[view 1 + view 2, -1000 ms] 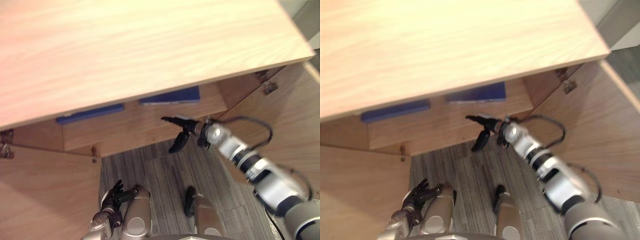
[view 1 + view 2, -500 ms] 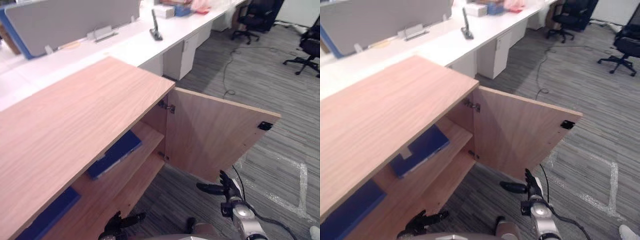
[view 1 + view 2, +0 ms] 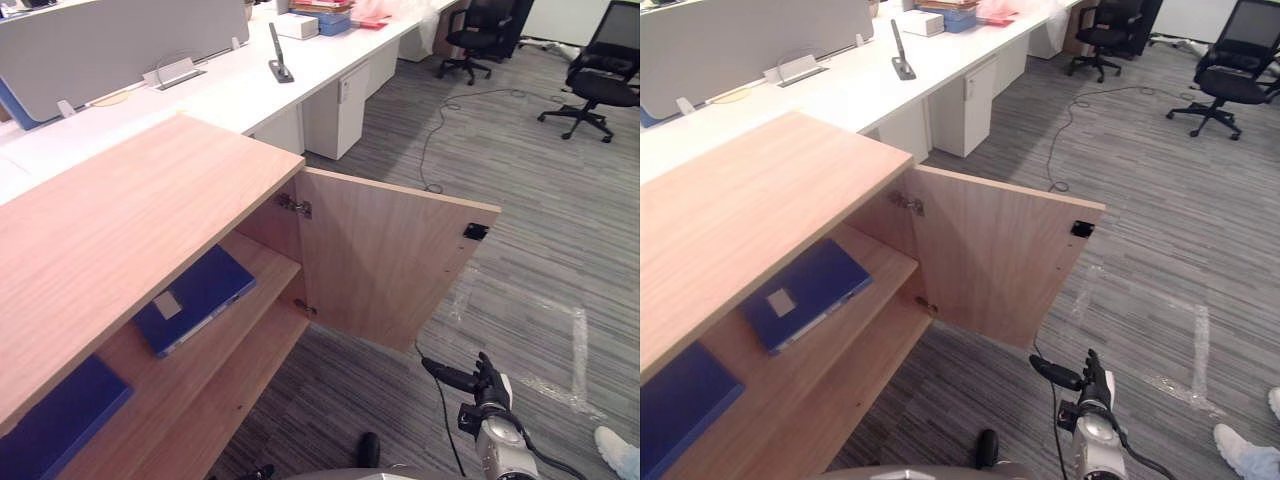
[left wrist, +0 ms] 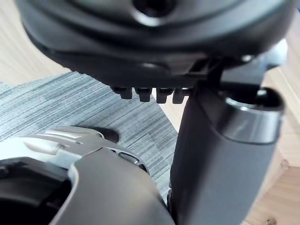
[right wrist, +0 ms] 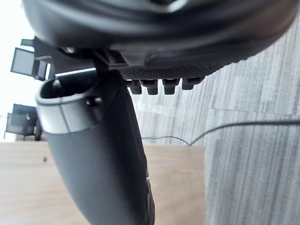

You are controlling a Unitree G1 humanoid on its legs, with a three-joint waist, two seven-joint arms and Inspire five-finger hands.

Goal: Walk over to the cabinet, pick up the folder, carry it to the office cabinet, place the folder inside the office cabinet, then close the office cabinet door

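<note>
The blue folder lies flat on the upper shelf inside the office cabinet, whose door stands wide open, while the right hand hangs released and empty over the carpet near the door, and the left hand, fingers relaxed, grasps nothing.

The cabinet was matt, smooth wood-grain board with shiny metal hinges. The folder had a smooth blue cover. The floor looked like rough grey carpet, and my right hand was matt dark plastic.
</note>
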